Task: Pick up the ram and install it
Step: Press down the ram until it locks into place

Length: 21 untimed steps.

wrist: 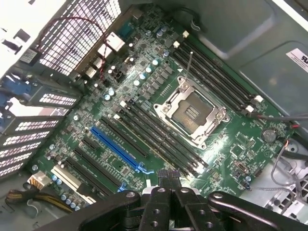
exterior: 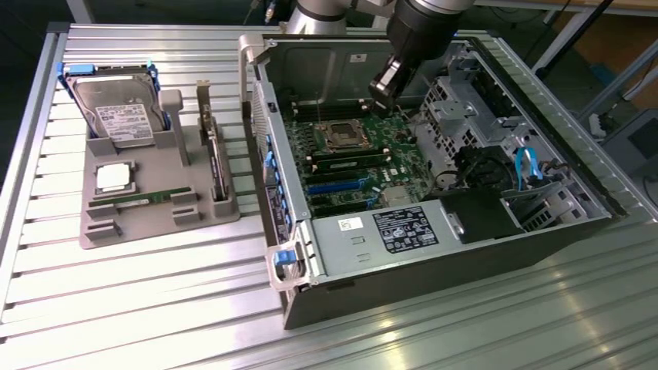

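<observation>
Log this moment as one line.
gripper: over motherboard | jaws: shut, nothing held | ram: lying in grey tray

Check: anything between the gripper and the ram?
Yes. The gripper hangs inside the computer case, above the motherboard. The ram lies on the grey tray outside, and the case's upright wall stands between them.

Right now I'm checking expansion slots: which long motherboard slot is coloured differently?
The blue slot, lying among the black slots beside the empty processor socket; every other long slot is black except a white one near the board's edge.
</observation>
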Tool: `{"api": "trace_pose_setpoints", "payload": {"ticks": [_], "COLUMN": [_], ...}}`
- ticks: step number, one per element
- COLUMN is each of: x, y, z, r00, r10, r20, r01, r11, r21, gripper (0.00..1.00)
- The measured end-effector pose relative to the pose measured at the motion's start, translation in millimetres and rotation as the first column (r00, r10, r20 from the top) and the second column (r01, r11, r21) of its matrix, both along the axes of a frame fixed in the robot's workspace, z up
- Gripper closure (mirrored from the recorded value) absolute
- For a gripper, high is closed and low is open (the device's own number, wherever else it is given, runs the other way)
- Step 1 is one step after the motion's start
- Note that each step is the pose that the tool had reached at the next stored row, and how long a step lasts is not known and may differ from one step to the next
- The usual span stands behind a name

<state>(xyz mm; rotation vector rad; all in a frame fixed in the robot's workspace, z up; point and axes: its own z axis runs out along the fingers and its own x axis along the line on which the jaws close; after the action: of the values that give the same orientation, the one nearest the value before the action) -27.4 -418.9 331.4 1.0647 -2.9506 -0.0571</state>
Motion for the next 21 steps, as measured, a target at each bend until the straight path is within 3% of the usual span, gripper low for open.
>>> {"api": "trace_pose_setpoints", "payload": {"ticks": [10,21], "x": [0.0,0.0], "y": [0.0,0.0], "z": [-0.1,-0.3], "r00": [0.9960,0.9830], "r10": [-0.090,-0.184], "r20": [0.0000,0.0000], "r01": [0.090,0.184], "r11": [0.9960,0.9830], "r21": [-0.0001,0.0000], "gripper": [0.90,0.90]}}
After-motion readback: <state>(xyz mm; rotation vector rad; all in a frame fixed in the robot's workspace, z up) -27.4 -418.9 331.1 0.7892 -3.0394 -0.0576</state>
